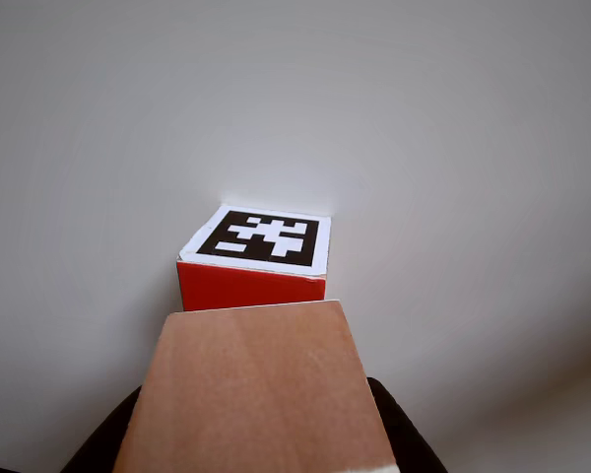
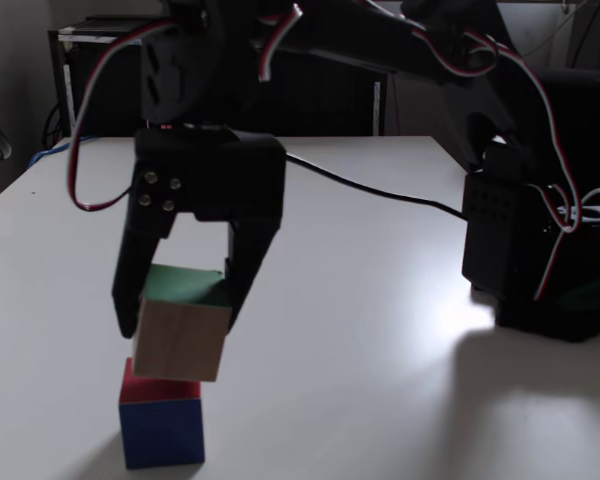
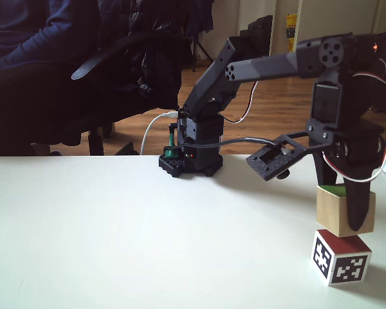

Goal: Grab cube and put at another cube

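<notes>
In the other view, looking down past the cube [image 1: 256, 389] — a plain light-brown wooden face filling the lower middle, a sliver of white edge at the very bottom, dark gripper parts flanking it on both lower sides. Just beyond its far edge, another cube [image 1: 259, 258] on the white table [image 1: 473, 148], black-and-white pixel marker on an upright side, red side facing up. In a fixed view, the gripper [image 2: 183, 315] hanging down from the black arm [image 2: 400, 50], its two dark fingers [image 2: 248, 262] pressed against opposite sides of the cube [image 2: 180, 335] — jaws clamped on it. Green face up, wooden side toward the camera, slightly tilted, lower edge resting on or just touching the top of another cube [image 2: 160, 418], which shows a red top and a blue front here and stands on the table [image 2: 380, 350]. Red and white wires [image 2: 85, 150] looping along the arm; the base [image 2: 540, 250] at right. In another fixed view, the gripper [image 3: 349, 219] at the right, one dark finger [image 3: 357, 206] across the front of the cube [image 3: 334, 211], a strip of green at its top. Directly underneath, another cube [image 3: 341, 259] with pixel markers on two visible sides and a red top. Arm base [image 3: 192, 151] at the far table edge; a dark office chair [image 3: 122, 71] and wooden floor [image 3: 276, 109] behind.
</notes>
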Controlling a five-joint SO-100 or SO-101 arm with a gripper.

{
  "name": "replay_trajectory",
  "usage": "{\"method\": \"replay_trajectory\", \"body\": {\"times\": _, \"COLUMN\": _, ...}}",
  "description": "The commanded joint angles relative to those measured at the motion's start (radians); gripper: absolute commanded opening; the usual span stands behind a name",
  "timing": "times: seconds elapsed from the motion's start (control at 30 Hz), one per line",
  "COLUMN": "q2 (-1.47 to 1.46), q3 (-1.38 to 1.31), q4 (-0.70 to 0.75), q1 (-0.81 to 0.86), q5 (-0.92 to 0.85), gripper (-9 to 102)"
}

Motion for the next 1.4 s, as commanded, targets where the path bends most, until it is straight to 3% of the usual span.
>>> {"method": "replay_trajectory", "body": {"times": 0.0, "q2": 0.000, "q3": -0.055, "q4": 0.003, "q1": 0.008, "q5": 0.011, "gripper": 13}}
{"method": "replay_trajectory", "body": {"times": 0.7, "q2": -0.051, "q3": -0.109, "q4": 0.003, "q1": 0.021, "q5": 0.018, "gripper": 20}}
{"method": "replay_trajectory", "body": {"times": 1.0, "q2": -0.064, "q3": -0.117, "q4": 0.003, "q1": 0.037, "q5": 0.018, "gripper": 31}}
{"method": "replay_trajectory", "body": {"times": 1.07, "q2": -0.066, "q3": -0.121, "q4": 0.003, "q1": 0.038, "q5": 0.008, "gripper": 41}}
{"method": "replay_trajectory", "body": {"times": 1.37, "q2": -0.041, "q3": -0.089, "q4": 0.005, "q1": 0.021, "q5": 0.009, "gripper": 43}}
